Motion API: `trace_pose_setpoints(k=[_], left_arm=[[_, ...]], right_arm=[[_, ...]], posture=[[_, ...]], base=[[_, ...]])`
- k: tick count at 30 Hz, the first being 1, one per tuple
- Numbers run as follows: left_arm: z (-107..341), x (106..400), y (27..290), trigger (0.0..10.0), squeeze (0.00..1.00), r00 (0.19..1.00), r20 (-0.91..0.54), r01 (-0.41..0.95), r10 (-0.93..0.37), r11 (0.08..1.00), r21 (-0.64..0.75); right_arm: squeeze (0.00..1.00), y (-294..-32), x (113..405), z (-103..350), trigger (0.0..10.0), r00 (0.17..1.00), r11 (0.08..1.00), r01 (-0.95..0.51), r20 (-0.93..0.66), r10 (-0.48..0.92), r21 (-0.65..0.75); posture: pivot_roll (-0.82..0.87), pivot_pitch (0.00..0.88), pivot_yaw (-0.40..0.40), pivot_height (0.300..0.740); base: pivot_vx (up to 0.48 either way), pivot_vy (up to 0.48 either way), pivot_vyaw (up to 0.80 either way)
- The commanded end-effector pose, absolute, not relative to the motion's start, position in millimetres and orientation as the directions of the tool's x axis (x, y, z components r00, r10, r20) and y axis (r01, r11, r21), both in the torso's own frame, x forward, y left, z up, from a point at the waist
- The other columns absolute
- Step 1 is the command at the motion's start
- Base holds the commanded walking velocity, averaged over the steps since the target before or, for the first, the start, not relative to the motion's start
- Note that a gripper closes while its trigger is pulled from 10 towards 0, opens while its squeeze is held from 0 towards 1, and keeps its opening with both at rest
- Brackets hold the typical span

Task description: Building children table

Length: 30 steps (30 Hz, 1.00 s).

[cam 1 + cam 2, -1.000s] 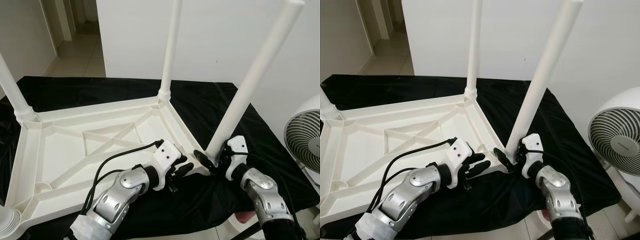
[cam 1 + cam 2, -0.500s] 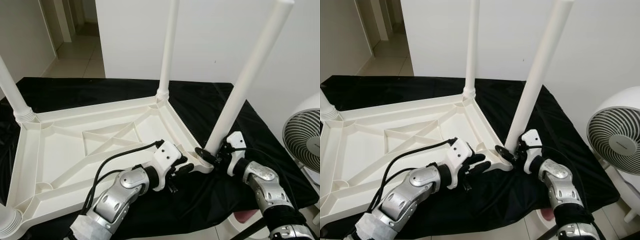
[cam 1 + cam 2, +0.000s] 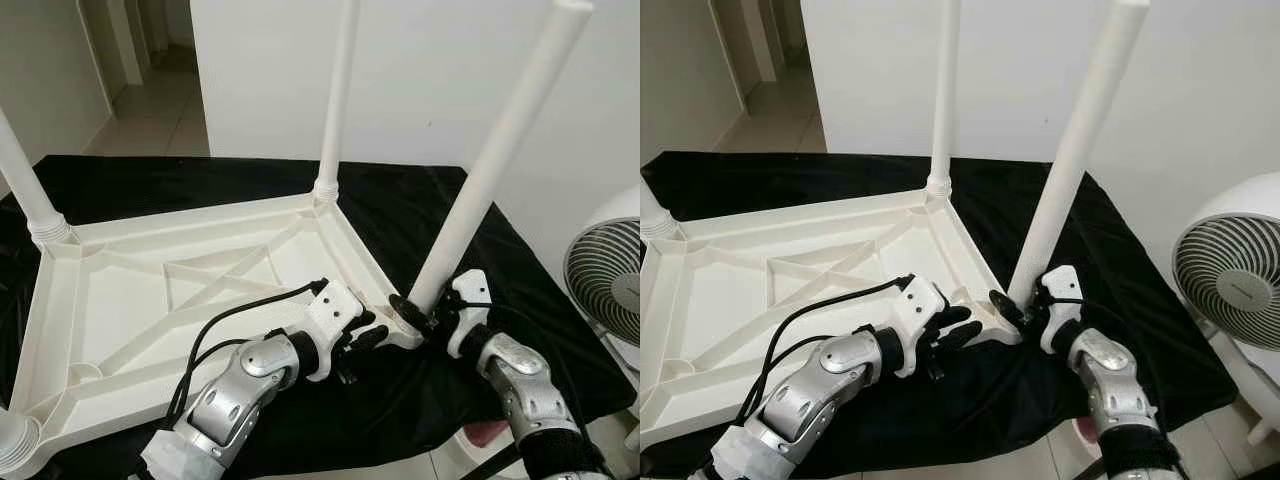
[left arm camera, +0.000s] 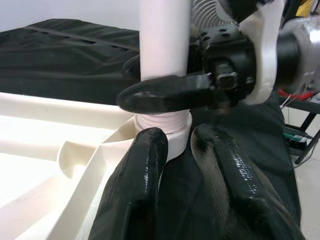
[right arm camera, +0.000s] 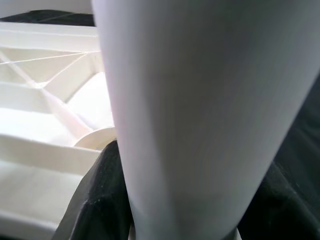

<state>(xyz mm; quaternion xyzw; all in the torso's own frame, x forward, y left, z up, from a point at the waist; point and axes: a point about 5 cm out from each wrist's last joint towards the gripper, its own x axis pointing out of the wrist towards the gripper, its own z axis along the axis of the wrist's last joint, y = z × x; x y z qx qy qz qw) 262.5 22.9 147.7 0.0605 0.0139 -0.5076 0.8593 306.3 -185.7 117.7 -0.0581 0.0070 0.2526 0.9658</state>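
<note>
**White plastic table, upside down on black cloth**

White tabletop (image 3: 150, 300) is laid upside down on the black cloth (image 3: 420, 210), legs pointing up. The near-right leg (image 3: 490, 170) is tilted at its corner socket and is clamped near its base by the right gripper (image 3: 425, 318). The left gripper (image 3: 368, 335) is pressed against that same corner, fingers (image 4: 145, 170) slightly parted, nothing held. A fan (image 3: 605, 280) is seen beyond the cloth's right edge.

My forearms are silver, scuffed metal shells ending in white wrist housings. A black cable (image 3: 240, 312) loops along my left arm. My left gripper (image 3: 368, 335) and right gripper (image 3: 425, 318) carry long, glossy black fingers (image 4: 142, 185).
</note>
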Motion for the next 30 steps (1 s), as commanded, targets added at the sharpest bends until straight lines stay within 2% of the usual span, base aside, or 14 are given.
trace_pose_setpoints(k=[1, 9, 10, 11, 12, 14, 15, 16, 17, 18, 19, 24, 25, 30], left_arm=[[147.8, 256.1, 17.7, 10.0, 0.0, 0.402, -0.096, 0.915, -0.911, 0.396, 0.078], [147.7, 256.1, 17.8, 10.0, 0.0, 0.397, -0.099, 0.917, -0.912, 0.39, 0.079], [147.7, 256.0, 18.0, 10.0, 0.0, 0.396, -0.1, 0.918, -0.913, 0.39, 0.079], [147.7, 256.0, 18.0, 10.0, 0.0, 0.396, -0.1, 0.918, -0.913, 0.39, 0.079], [147.4, 256.0, 18.2, 10.0, 0.0, 0.395, -0.102, 0.918, -0.913, 0.389, 0.08], [147.4, 256.0, 18.2, 10.0, 0.0, 0.395, -0.102, 0.918, -0.913, 0.389, 0.08], [147.3, 255.9, 18.2, 10.0, 0.0, 0.395, -0.103, 0.918, -0.913, 0.388, 0.08], [147.3, 255.9, 18.2, 10.0, 0.0, 0.395, -0.103, 0.918, -0.913, 0.388, 0.08], [148.2, 256.2, 18.2, 10.0, 0.0, 0.395, -0.102, 0.918, -0.913, 0.388, 0.081], [148.2, 256.2, 18.2, 10.0, 0.0, 0.395, -0.102, 0.918, -0.913, 0.388, 0.081], [149.3, 256.7, 18.3, 10.0, 0.0, 0.397, -0.1, 0.917, -0.912, 0.39, 0.083], [148.8, 256.8, 19.4, 10.0, 0.0, 0.403, -0.1, 0.915, -0.91, 0.396, 0.082], [148.5, 256.4, 19.3, 10.0, 0.0, 0.403, -0.101, 0.915, -0.91, 0.396, 0.082], [148.4, 256.1, 18.6, 10.0, 0.0, 0.402, -0.099, 0.915, -0.91, 0.395, 0.08]], right_arm=[[0.0, -186.6, 300.2, 97.4, 10.0, 0.913, 0.915, -0.395, -0.147, 0.381, -0.086], [0.0, -179.8, 294.0, 98.4, 10.0, 0.97, 0.978, -0.21, -0.126, 0.207, -0.014], [0.0, -177.2, 291.2, 99.1, 10.0, 0.982, 0.989, -0.15, -0.118, 0.148, -0.007], [0.0, -177.2, 291.2, 99.1, 10.0, 0.982, 0.989, -0.15, -0.118, 0.148, -0.007], [0.0, -174.1, 288.1, 98.7, 10.0, 0.99, 0.997, -0.075, -0.122, 0.074, -0.001], [0.0, -174.1, 288.1, 98.7, 10.0, 0.99, 0.997, -0.075, -0.122, 0.074, -0.001], [0.0, -172.7, 285.3, 98.0, 10.0, 0.991, 1.0, 0.006, -0.13, -0.007, -0.013], [0.0, -172.7, 285.3, 98.0, 10.0, 0.991, 1.0, 0.006, -0.13, -0.007, -0.013], [0.0, -169.1, 281.0, 98.9, 10.0, 0.985, 0.994, 0.109, -0.135, -0.11, -0.019], [0.0, -169.1, 281.0, 98.9, 10.0, 0.985, 0.994, 0.109, -0.135, -0.11, -0.019], [0.0, -163.5, 275.9, 101.2, 10.0, 0.97, 0.979, 0.201, -0.136, -0.202, -0.019], [0.0, -155.0, 276.5, 105.1, 10.0, 0.98, 0.988, 0.156, -0.122, -0.154, 0.003], [1.0, -154.0, 277.0, 106.0, 10.0, 0.985, 0.991, 0.134, -0.116, -0.132, 0.014], [1.0, -158.1, 281.8, 113.4, 10.0, 0.997, 0.998, 0.037, -0.064, -0.034, 0.047]], posture=[[-0.03, 0.008, -0.028, 0.74], [-0.03, 0.009, -0.026, 0.74], [-0.03, 0.011, -0.027, 0.74], [-0.03, 0.011, -0.027, 0.74], [-0.03, 0.01, -0.028, 0.74], [-0.03, 0.01, -0.028, 0.74], [-0.02, 0.011, -0.027, 0.74], [-0.02, 0.011, -0.027, 0.74], [-0.01, 0.01, -0.032, 0.74], [-0.01, 0.01, -0.032, 0.74], [-0.01, 0.009, -0.036, 0.74], [-0.01, 0.006, -0.035, 0.74], [-0.01, 0.006, -0.035, 0.74], [-0.01, 0.004, -0.041, 0.74]], base=[[0.0, 0.0, 0.0], [0.0, 0.0, 0.0], [0.0, 0.0, 0.0], [0.0, 0.0, 0.0], [0.0, 0.0, 0.0], [0.0, 0.0, 0.0], [0.0, 0.0, 0.0], [0.0, 0.0, 0.0], [0.0, 0.0, 0.0], [0.0, 0.0, 0.0], [0.0, 0.0, 0.0], [0.0, 0.0, 0.0], [0.0, 0.0, 0.0], [0.0, 0.0, 0.0]])
